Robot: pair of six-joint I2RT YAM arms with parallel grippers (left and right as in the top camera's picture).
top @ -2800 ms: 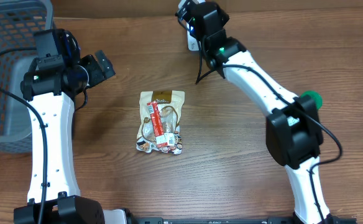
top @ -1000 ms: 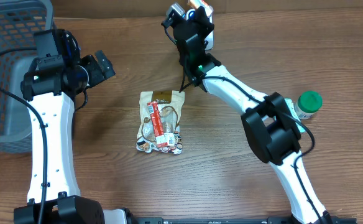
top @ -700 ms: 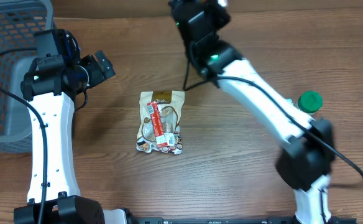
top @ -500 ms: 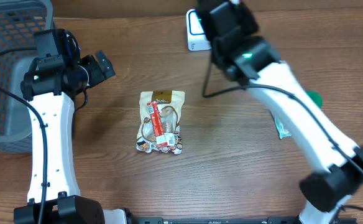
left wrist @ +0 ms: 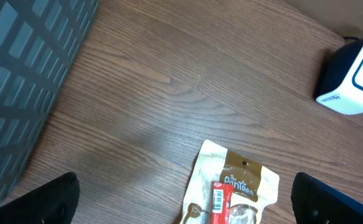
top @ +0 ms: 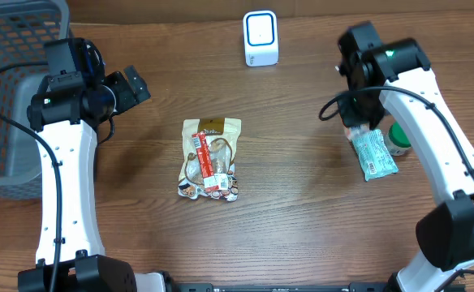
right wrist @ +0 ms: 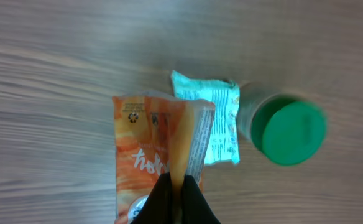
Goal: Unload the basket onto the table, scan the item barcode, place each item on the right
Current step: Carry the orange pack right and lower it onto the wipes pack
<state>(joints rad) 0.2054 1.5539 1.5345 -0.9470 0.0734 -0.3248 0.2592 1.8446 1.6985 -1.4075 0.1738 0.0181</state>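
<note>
Matt, wood-grain tabletop (right wrist: 57, 62). In the right tool (right wrist: 176, 186), orange pouch (right wrist: 153, 146): glossy film, creased. Just beyond the tool, teal packet (right wrist: 222, 118): crinkled plastic wrap. Beside it, green cap (right wrist: 287, 132): smooth plastic.

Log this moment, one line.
left tool: open, empty | right tool: shut on orange packet, over teal packet by green-capped bottle | scanner: table's far side

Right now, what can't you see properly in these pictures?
Right wrist view: orange packet, bottom cut off by the edge, no barcode showing.
Right wrist view: bottle, blurred.
Left wrist view: snack bag, cut off by the bottom edge.
Left wrist view: scanner, cut off by the right edge.
</note>
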